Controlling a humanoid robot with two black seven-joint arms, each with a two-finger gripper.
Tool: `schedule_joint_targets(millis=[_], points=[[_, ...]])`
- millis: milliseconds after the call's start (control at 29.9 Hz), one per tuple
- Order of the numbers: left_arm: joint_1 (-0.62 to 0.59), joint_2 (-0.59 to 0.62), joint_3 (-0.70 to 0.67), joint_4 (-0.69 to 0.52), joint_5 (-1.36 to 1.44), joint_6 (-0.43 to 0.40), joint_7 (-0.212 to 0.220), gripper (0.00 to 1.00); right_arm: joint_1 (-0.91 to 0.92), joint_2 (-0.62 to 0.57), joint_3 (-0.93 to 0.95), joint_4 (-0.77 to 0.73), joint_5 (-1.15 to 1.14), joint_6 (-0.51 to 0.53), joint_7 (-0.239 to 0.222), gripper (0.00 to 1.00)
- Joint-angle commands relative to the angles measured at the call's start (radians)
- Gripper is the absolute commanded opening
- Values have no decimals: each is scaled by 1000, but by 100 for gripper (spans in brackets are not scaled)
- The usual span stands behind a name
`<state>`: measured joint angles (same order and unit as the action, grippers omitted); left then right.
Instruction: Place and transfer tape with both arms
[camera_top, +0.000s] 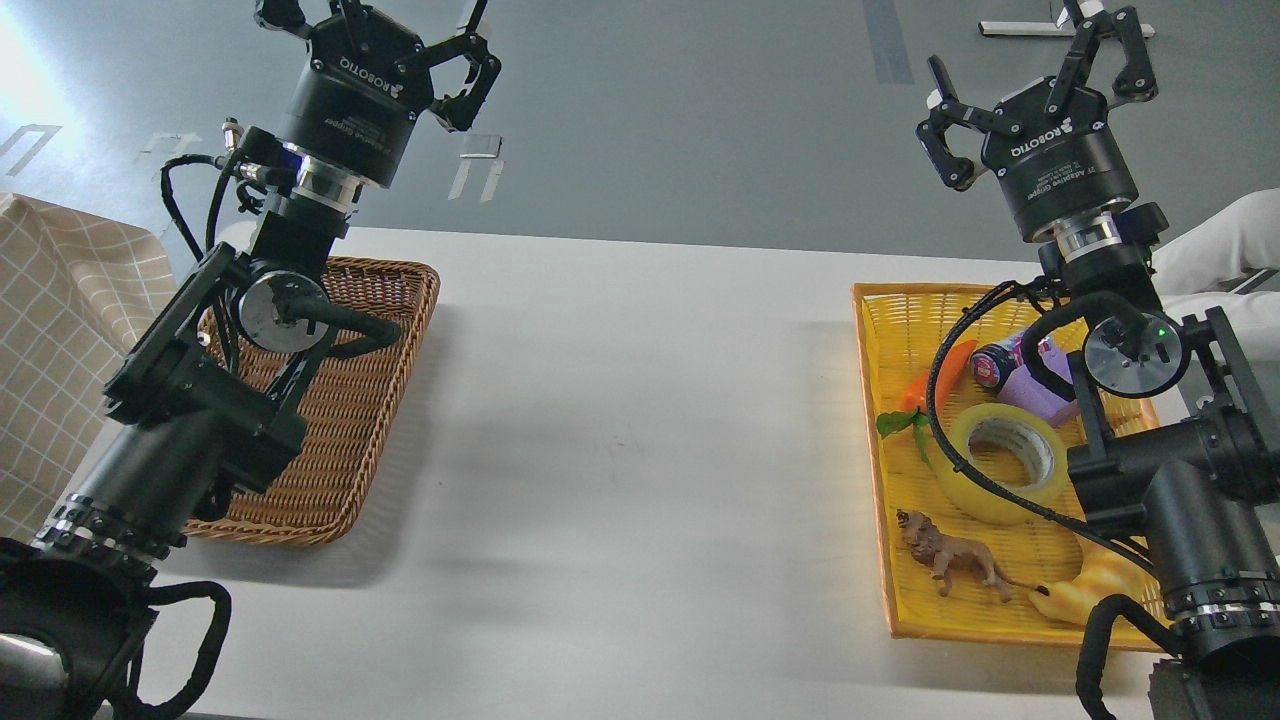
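The tape, a glossy translucent yellow roll with a grey-white core, lies flat in the yellow basket at the right, partly crossed by a black cable. My right gripper is open and empty, raised high above the basket's far end. My left gripper is open and empty, raised high above the far end of the brown wicker basket at the left. The top of the left gripper is cut off by the frame edge.
The yellow basket also holds a toy carrot, a purple bottle, a brown lion figure and a yellow croissant toy. A checked cloth lies far left. A white table spans between the baskets.
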<state>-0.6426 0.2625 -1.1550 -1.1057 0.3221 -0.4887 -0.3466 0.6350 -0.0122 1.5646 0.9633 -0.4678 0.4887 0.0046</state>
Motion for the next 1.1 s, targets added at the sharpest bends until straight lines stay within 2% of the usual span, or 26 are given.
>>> schedule_joint_targets(millis=[0, 1069], points=[[0, 0, 0, 0, 0, 0, 0, 98, 0, 0, 0, 3, 0, 0, 0, 100], [1, -2, 0, 0, 0, 0, 0, 98, 3, -2, -3, 2, 0, 0, 0, 100]])
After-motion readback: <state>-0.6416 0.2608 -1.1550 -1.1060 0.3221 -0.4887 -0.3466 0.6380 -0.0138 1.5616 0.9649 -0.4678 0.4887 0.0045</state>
